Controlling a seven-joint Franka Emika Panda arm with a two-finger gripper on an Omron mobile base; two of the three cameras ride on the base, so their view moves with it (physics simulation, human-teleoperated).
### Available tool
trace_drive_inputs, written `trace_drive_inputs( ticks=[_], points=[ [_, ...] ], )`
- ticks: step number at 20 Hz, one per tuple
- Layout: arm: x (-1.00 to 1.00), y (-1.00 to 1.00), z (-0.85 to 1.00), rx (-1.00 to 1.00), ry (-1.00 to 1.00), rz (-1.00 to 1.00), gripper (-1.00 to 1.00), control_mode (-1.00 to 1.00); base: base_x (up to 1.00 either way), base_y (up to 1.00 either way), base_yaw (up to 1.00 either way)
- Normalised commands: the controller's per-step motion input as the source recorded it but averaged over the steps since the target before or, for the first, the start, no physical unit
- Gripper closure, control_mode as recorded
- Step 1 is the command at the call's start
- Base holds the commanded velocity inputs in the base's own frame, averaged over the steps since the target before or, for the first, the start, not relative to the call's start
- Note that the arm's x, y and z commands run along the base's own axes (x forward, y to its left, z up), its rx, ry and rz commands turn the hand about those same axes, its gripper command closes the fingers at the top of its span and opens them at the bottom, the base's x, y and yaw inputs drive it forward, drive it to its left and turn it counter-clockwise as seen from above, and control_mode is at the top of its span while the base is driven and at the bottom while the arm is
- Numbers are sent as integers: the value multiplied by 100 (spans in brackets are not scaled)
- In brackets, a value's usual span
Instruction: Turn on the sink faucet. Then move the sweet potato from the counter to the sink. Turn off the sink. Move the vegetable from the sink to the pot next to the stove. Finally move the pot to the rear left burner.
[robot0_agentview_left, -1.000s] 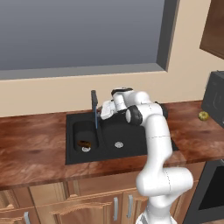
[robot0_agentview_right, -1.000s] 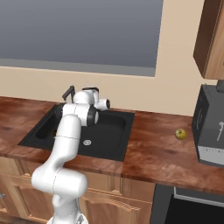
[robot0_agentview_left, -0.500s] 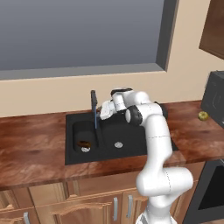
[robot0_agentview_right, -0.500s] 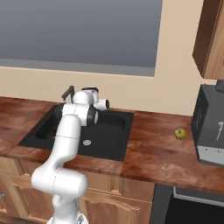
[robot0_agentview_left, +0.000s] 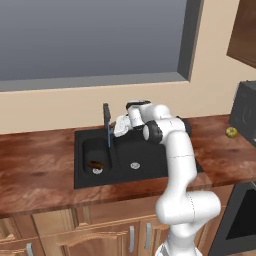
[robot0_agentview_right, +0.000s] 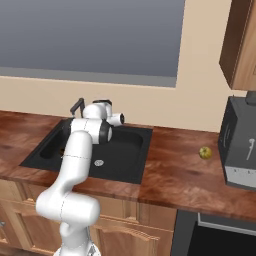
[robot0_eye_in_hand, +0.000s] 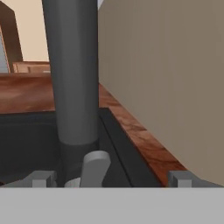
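Observation:
The dark faucet (robot0_agentview_left: 106, 116) stands at the back rim of the black sink (robot0_agentview_left: 150, 160), and a thin blue stream of water (robot0_agentview_left: 109, 139) runs down from it. A brown sweet potato (robot0_agentview_left: 95, 164) lies in the left part of the basin. My gripper (robot0_agentview_left: 119, 127) is right beside the faucet, on its right. In the hand view the gripper (robot0_eye_in_hand: 111, 178) is open. Its fingertips (robot0_eye_in_hand: 41, 178) stand wide on either side of the faucet column (robot0_eye_in_hand: 72, 74) and the light grey lever (robot0_eye_in_hand: 95, 167) at its base, without touching them.
A small green fruit (robot0_agentview_left: 231, 132) lies on the wooden counter (robot0_agentview_left: 35, 165) at the right, near a dark appliance (robot0_agentview_right: 240, 145). The beige wall (robot0_eye_in_hand: 166, 70) runs close behind the faucet. A dark oven front (robot0_agentview_left: 242, 215) sits below the counter at the right.

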Motion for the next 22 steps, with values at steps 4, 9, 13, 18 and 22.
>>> trace_drive_inputs(
  ticks=[4, 9, 13, 18, 22],
  points=[
    [0, 40, 27, -4, 0, 2, -100, -100, 0, 0, 0],
    [0, 43, 26, -5, 0, 1, -100, -100, 0, 0, 0],
    [0, 47, 27, -5, 0, 1, -100, -100, 0, 0, 0],
    [-1, 51, 26, -3, 0, 2, -100, -100, 0, 0, 0],
    [-6, 55, 25, -2, 0, 3, -100, -100, 0, 0, 0]
  ],
)
